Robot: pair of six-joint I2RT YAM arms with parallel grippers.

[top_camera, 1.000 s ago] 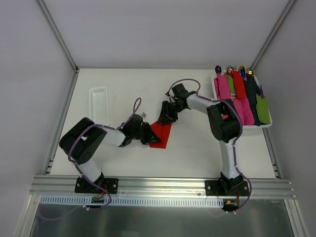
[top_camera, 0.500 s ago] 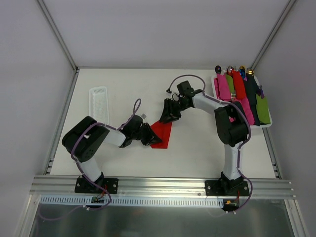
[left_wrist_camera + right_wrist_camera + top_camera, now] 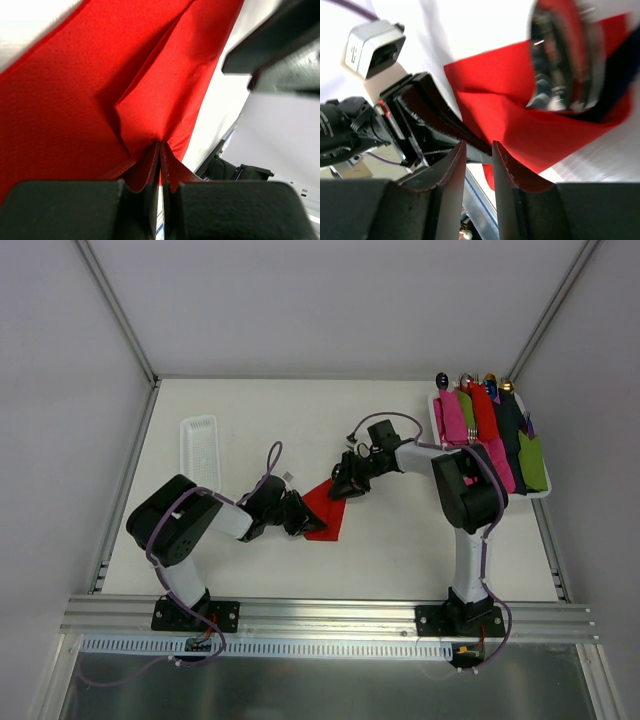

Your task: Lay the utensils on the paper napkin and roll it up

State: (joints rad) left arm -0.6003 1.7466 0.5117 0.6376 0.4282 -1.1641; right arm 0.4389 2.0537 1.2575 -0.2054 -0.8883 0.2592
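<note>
Top view: the paper napkin (image 3: 328, 510) lies mid-table as a crumpled red diamond. The left gripper (image 3: 296, 514) sits at its 9 o'clock edge and the right gripper (image 3: 344, 485) at 1 o'clock, apparently anchoring opposite sides for rolling.

Left wrist view: jaws pressed together, pinching a raised fold of napkin. The paper is creased and dimpled.

Right wrist view: fingers narrowly parted, nothing seen between them. The utensils (image 3: 555, 60), blurred shiny metal at 1 o'clock, seem tucked into the napkin's fold.

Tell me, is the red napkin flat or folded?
Folded: the paper napkin shows a raised crease, and the right wrist view shows one layer lapped over another.
</note>
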